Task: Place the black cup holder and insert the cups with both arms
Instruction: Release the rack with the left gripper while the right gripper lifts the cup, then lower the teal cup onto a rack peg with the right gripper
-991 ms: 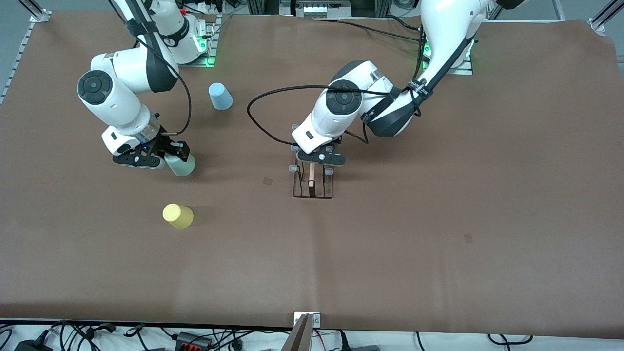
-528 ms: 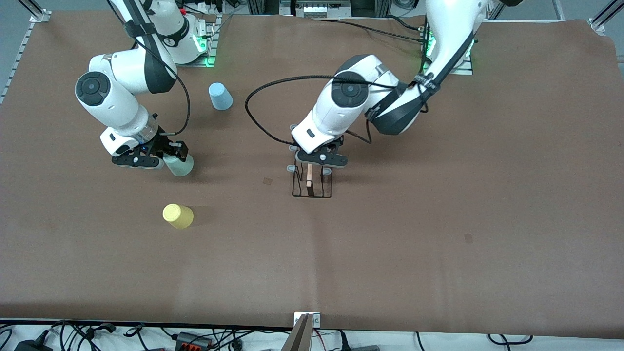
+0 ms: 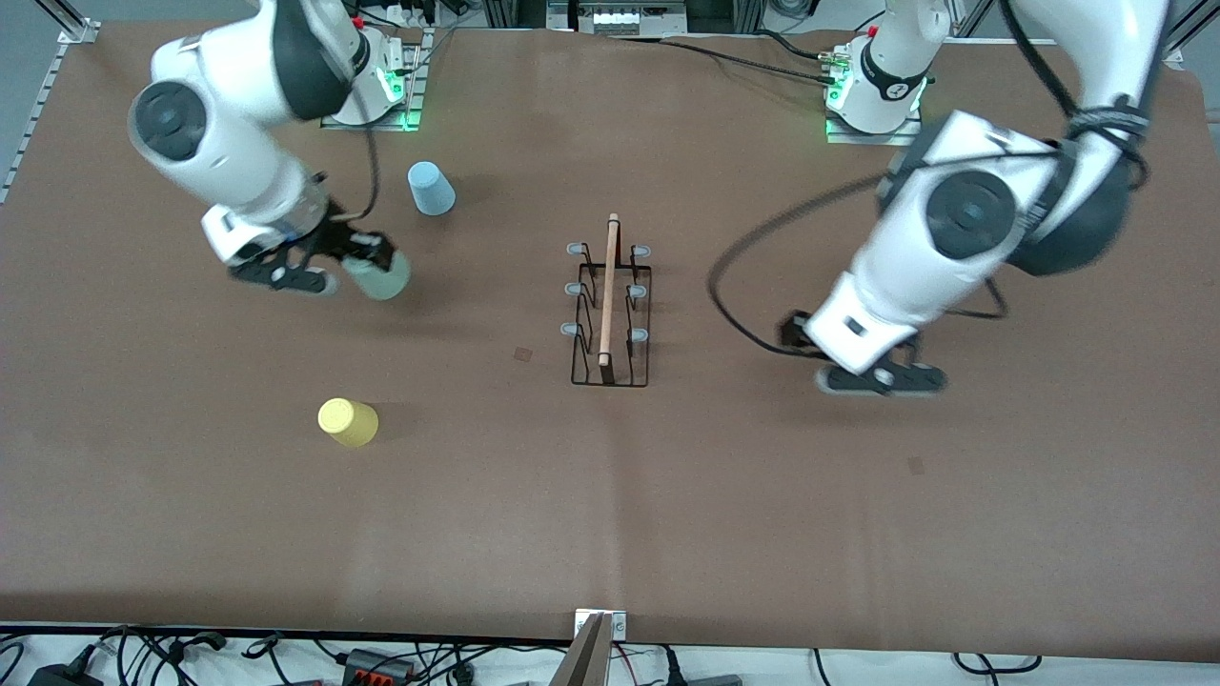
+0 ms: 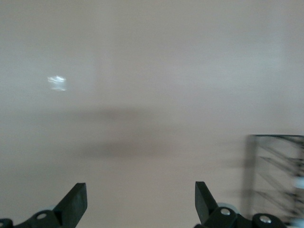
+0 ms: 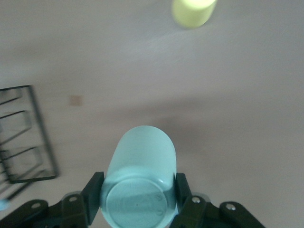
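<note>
I see the black cup holder standing mid-table with no cup on it. My left gripper hangs spread and empty over the table beside it. My right gripper pinches the pale green cup; yellow cup and blue cup wait.

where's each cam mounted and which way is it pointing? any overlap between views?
Front: high, facing the bases, over the whole table; both arms, left hand, right hand.
Left wrist: looks down at bare table between its open fingers; black cup holder at the edge.
Right wrist: looks down past the pale green cup it grips; yellow cup.
Shared: all three show the holder.
</note>
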{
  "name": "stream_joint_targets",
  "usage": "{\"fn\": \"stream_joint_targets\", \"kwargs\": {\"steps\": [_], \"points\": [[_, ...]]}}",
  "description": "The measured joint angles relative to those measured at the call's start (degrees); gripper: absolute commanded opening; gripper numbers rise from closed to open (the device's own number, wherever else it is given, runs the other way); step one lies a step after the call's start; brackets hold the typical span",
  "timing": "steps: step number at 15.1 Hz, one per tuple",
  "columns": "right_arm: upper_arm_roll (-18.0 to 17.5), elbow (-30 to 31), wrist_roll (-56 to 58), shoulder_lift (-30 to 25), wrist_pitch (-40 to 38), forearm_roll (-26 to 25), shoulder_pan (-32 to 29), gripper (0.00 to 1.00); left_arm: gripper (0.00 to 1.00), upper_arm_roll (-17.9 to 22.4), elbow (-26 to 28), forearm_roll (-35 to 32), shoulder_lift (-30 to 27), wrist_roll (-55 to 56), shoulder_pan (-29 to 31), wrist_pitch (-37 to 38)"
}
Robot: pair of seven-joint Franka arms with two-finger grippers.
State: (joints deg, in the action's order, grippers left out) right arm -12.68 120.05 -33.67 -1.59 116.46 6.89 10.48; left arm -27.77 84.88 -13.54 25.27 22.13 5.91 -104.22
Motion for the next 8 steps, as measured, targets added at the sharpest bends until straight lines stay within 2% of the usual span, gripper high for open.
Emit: {"fn": "stream_joint_targets", "kwargs": {"steps": [2,3,5,8], "points": [[-6.47,-0.74,-12.72,-0.02,1.79,0.09,1.85,0.22,1.0,0.36,0.64,-2.15,2.34,-5.9,5.14,-0.07],[-8.12,-1.1,-18.24,0.54,3.42,0.08,3.7,0.22,1.0,0.47,0.69,-2.5,3.53,-8.55,7.51,-0.14],[-8.91,-1.93,-27.46,2.72,6.72,-0.18,8.09,0.22,1.0,0.57,0.73,-2.63,5.65,-13.74,11.8,-0.22],[-8.9,-4.6,-37.1,7.55,8.98,-4.0,12.56,0.22,1.0,0.68,0.73,-3.2,8.67,-18.24,15.48,-1.02]]}}
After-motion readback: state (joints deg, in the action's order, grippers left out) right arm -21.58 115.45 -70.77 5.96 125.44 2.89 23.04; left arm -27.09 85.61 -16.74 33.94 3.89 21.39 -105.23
